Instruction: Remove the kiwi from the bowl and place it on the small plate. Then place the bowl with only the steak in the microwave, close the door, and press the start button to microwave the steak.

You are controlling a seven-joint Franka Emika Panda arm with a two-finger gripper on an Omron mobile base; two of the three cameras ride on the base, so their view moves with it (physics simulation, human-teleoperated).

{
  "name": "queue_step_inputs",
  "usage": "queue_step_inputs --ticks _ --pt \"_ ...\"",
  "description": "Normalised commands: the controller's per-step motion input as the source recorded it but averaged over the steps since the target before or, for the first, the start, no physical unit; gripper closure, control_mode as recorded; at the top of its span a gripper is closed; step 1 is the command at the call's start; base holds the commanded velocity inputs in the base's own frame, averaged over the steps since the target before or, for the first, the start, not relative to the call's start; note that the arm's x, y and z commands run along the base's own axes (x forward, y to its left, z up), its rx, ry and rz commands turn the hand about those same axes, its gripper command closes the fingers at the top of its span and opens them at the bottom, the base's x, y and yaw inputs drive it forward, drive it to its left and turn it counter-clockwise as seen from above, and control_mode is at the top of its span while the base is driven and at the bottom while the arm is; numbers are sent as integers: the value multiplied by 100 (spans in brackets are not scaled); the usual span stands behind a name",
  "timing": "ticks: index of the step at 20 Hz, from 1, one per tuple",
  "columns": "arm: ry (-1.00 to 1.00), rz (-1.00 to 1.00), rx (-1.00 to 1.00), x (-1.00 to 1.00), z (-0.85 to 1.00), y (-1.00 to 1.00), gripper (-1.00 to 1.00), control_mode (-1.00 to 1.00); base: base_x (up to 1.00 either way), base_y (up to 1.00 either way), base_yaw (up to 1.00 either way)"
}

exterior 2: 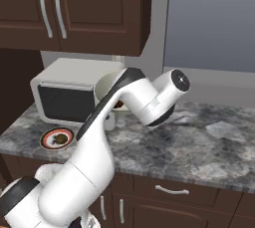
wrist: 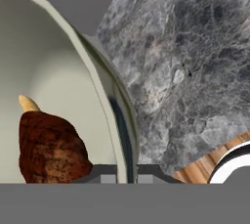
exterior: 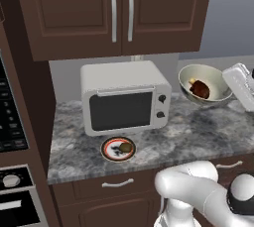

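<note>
The bowl (exterior: pixel 206 86) is up in the air, above the grey stone counter (exterior: pixel 198 132), and it is tipped over to one side. The gripper (wrist: pixel 126 176) is pinched shut on the bowl's rim, with one finger inside and one outside. That is a thin hold, so the bowl could swing or slip out. Because it tips, the steak (exterior: pixel 200 88) could slide out and drop on the counter. The white countertop oven (exterior: pixel 124 99) stands close by, and the bowl could bump it on the way.

The bowl is round, creamy white inside and greyish outside. The steak is dark red-brown with a small tan end. The kiwi (exterior: pixel 125 147) seems to sit on the small plate (exterior: pixel 118 149), though it looks tiny from here.
</note>
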Motion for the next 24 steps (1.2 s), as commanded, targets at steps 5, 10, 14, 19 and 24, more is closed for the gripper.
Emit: queue_step_inputs --ticks 5,10,14,19,24 --pt "1 11 -15 -32 0 88 100 -100 0 0 0" --pt "3 11 -7 -15 0 60 100 -100 0 0 0" --pt "4 3 0 0 -4 16 100 -100 0 0 0" --pt "6 2 -1 -21 -23 11 100 100 -20 1 0" --pt "0 0 0 0 0 0 100 100 -100 70 2"
